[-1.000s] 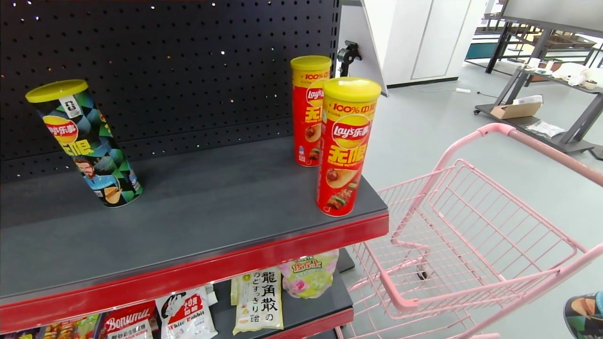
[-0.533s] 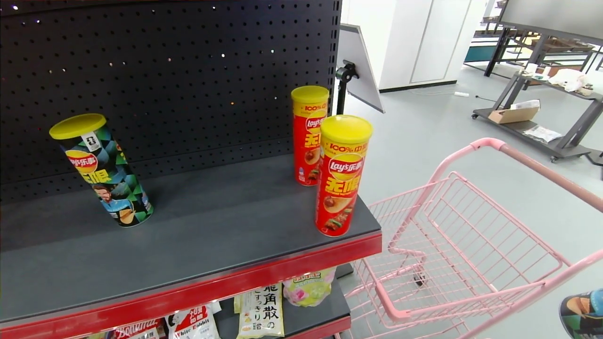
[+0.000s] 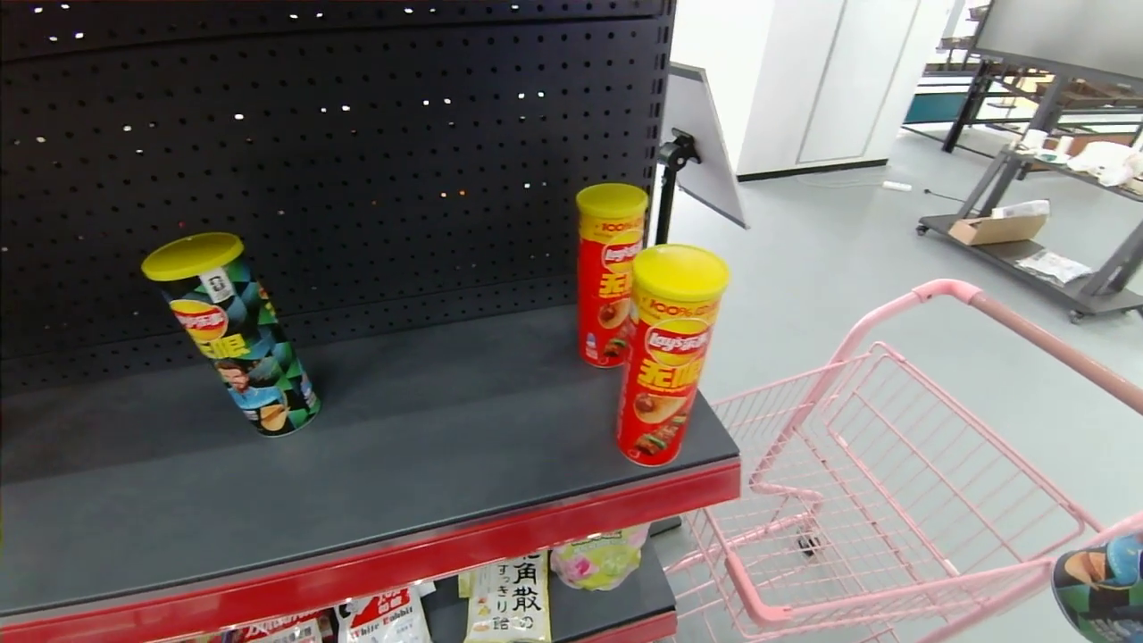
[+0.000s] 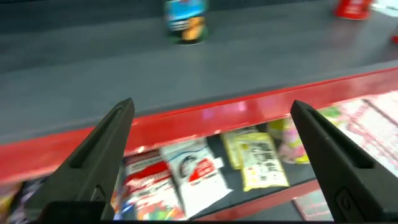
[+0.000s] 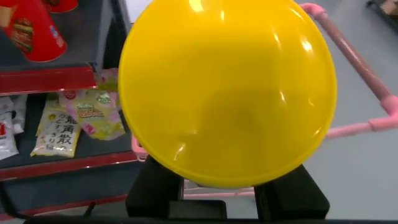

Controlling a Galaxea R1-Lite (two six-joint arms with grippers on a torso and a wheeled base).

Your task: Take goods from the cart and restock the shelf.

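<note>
while the can (image 3: 1100, 585) sits clamped in the right gripper (image 5: 222, 196) (low, just beside the cart (image 3: 1018, 330)), that gripper has moved a little, but the can is not at the shelf (image 3: 429, 446) yet; shelving it is still ahead. left gripper (image 4: 211, 106) hangs spread and empty, facing the shelf.

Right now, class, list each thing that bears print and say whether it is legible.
Front red can: logo, yellow characters, legible.
Rear red can: same print, partly hidden.
Patterned can: logo legible; white tag too small.
White packet: black characters, legible.
Held can: too cut off.
</note>
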